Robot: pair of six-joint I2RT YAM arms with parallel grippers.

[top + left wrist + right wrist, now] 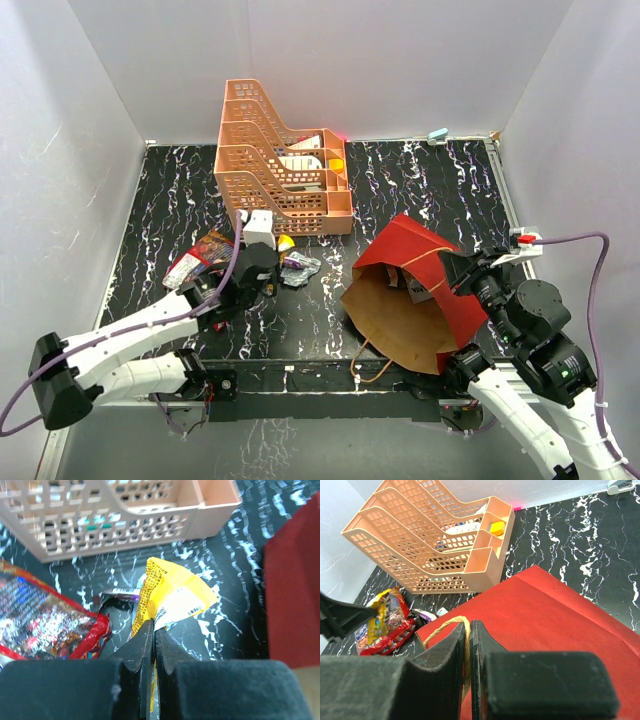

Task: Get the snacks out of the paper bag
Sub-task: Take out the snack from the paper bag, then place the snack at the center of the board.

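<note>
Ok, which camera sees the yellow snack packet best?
The left wrist view: the yellow packet fills the middle, pinched in the left gripper. The top view shows only a small yellow bit beside the orange rack; the right wrist view shows it small at the far left.

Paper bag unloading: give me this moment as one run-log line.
left gripper: shut on yellow packet | right gripper: shut on cord handle | paper bag: tipped, mouth open | red snack bag: already out
</note>
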